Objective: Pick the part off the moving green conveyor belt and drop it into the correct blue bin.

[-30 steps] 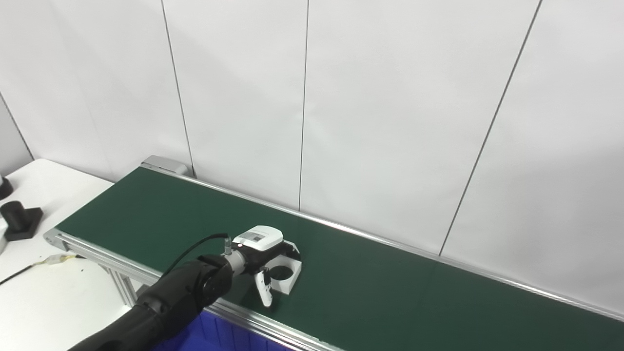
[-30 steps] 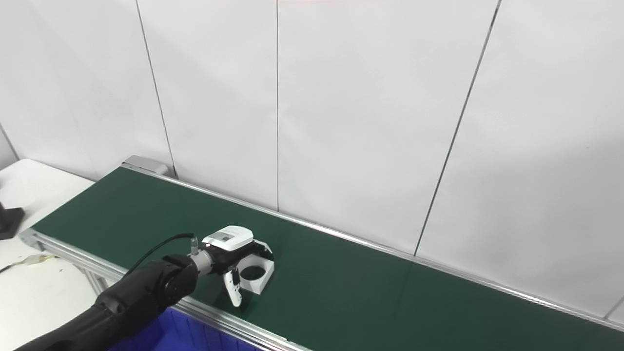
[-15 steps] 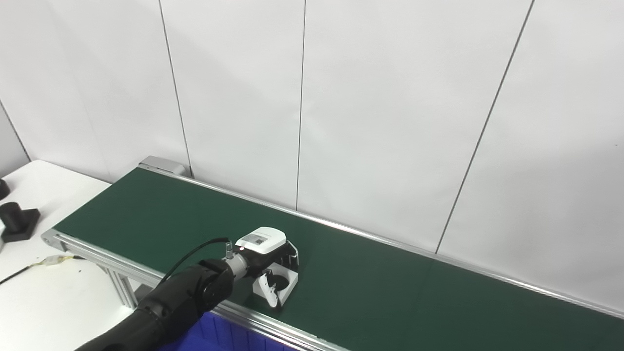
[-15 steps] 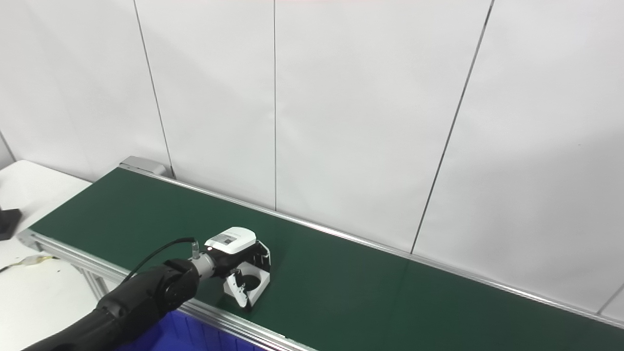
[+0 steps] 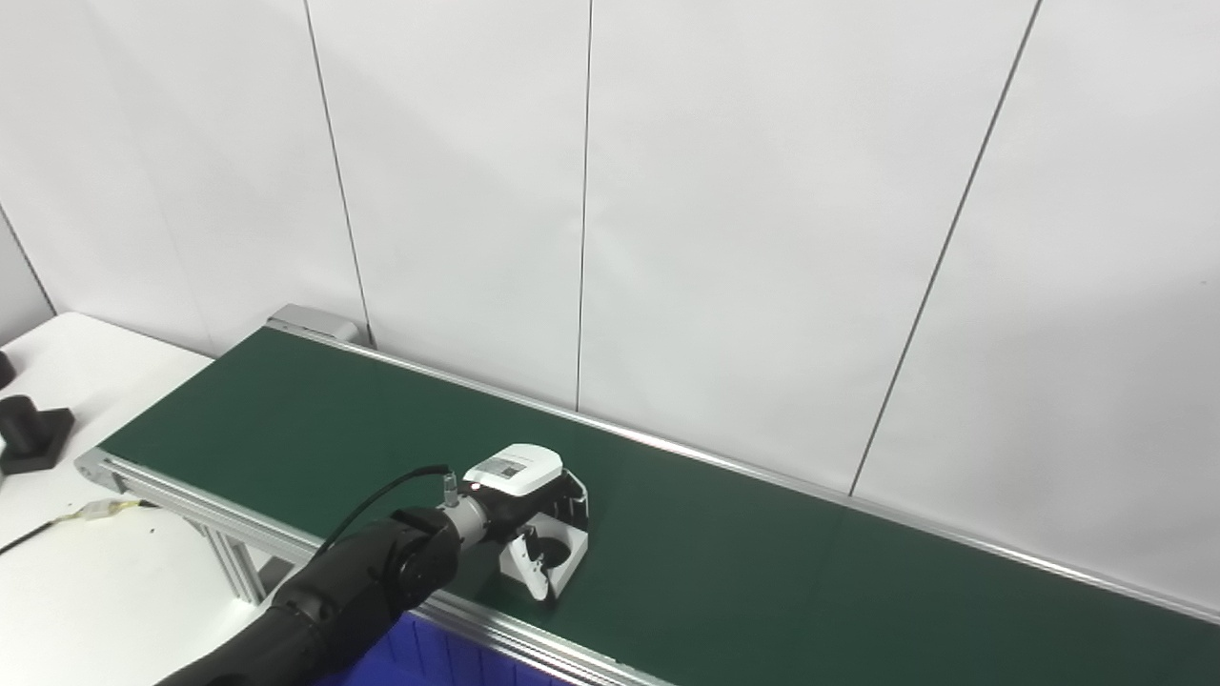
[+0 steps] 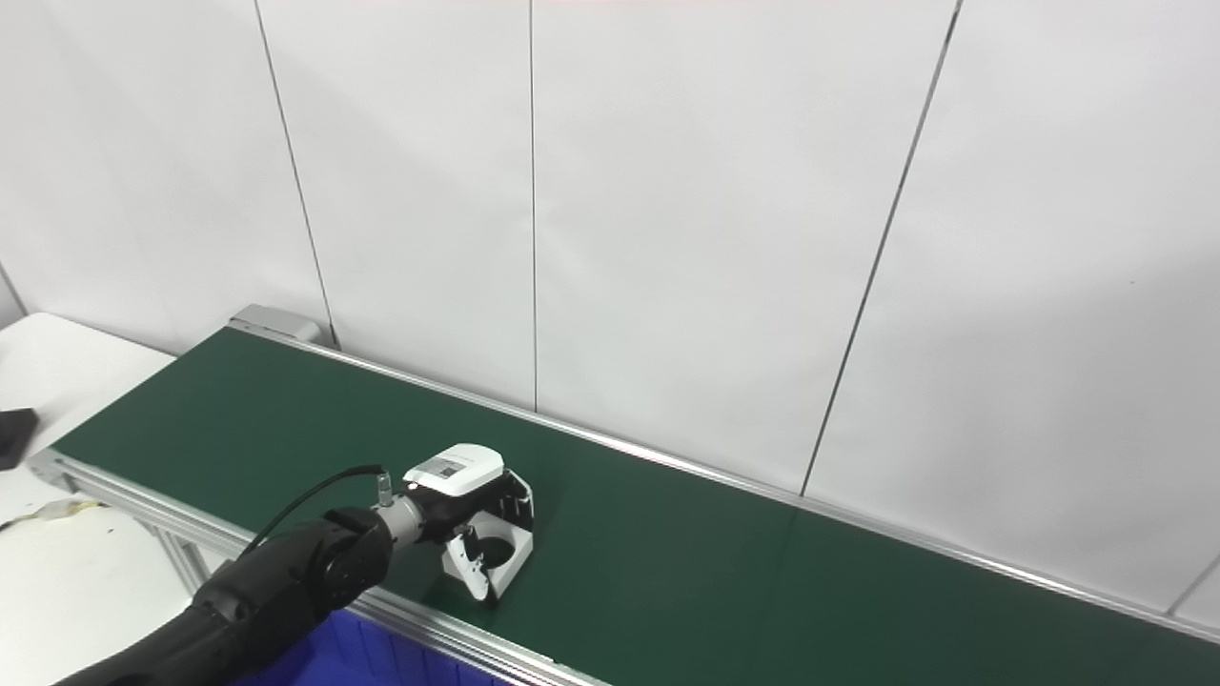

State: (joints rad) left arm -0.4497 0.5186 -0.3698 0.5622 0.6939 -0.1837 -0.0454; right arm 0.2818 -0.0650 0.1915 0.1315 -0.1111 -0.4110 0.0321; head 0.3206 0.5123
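White table (image 5: 86,591) at far left, with a black block (image 5: 29,433) set on it, well apart from the work. Green conveyor belt (image 5: 286,419) runs from far left to near right; a strip of blue bin (image 5: 419,648) is seen below its near rail.

Left hand (image 5: 522,505) is reached over the near rail and is set on the part (image 5: 558,553): one jaw at the near-left face, the other at the far side. Grip is judged closed on it, though whether the part is lifted cannot be told. Right hand is not seen.

The part is a white boxy bracket with a round dark hole in its top, lying near the belt's near edge, right of the wrist.

- Judged light, stiff moulded plastic; smooth faces, likely slippery
- Best held across the opposite flat side walls, not by the thin rim of the hole
- Hole faces up; long axis is only slight, seemingly lying across the belt, near to far
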